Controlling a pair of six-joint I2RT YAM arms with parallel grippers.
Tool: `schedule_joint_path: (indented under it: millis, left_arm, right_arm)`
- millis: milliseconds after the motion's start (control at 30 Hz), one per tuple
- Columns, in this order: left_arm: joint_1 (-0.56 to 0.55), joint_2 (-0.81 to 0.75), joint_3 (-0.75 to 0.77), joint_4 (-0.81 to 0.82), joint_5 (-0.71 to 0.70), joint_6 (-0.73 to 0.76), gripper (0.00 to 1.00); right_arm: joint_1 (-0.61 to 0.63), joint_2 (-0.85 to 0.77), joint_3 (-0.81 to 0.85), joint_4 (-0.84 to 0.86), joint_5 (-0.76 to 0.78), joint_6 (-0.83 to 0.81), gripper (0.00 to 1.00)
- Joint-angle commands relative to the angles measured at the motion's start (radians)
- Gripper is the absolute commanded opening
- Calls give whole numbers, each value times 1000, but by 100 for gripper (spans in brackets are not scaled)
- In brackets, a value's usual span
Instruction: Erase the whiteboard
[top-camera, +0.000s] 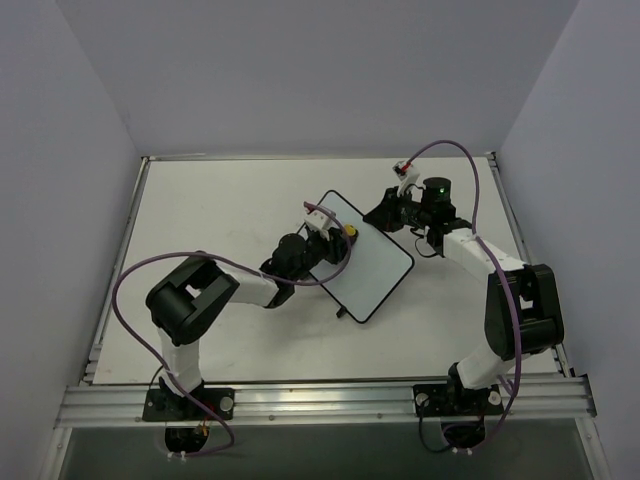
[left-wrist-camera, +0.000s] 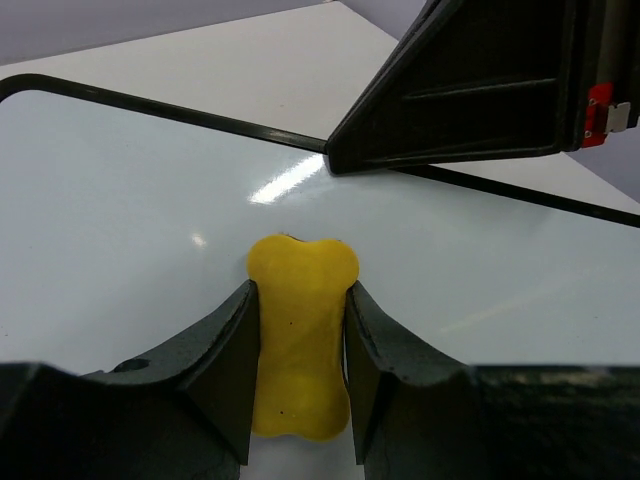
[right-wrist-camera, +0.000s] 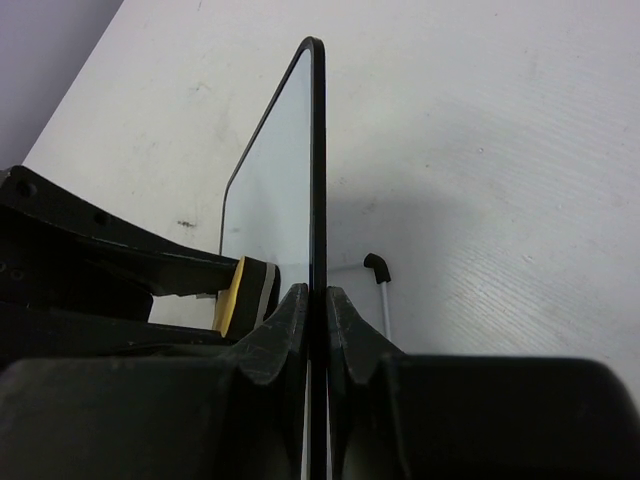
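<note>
The whiteboard (top-camera: 368, 268) stands tilted at mid-table, its glossy white face (left-wrist-camera: 120, 200) bare of writing where it shows. My left gripper (left-wrist-camera: 300, 300) is shut on the yellow eraser block (left-wrist-camera: 300, 330) and presses it against the board's face near the upper edge; the eraser also shows from above (top-camera: 351, 231). My right gripper (right-wrist-camera: 316, 300) is shut on the board's black frame (right-wrist-camera: 316, 160) at the top right edge, seen edge-on. It shows from above (top-camera: 392, 208) and in the left wrist view (left-wrist-camera: 470, 85).
One small black foot (right-wrist-camera: 376, 264) of the board sticks out behind it on the white table (top-camera: 200, 210). Purple cables loop over both arms. Grey walls enclose the table on three sides.
</note>
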Motion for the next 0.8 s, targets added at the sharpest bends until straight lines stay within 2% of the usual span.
schedule_joint_path:
  millis: [0,133,367,767]
  left_arm:
    - [48,14,-22,-172,37,-28,2]
    - [138,5,-8,-221,13,-19,2]
    - [224,-17,18,-281,-2,4,2]
    - [184,0,26,-247,47,11,2]
  right_arm:
    - [76,-12,7,-41,-149,7,0]
    - [76,-14,7,-43,-150,6,0]
    - [77,-12,8,-43,-149,6,0]
    - [79,-12,7,-43,-149,6,0]
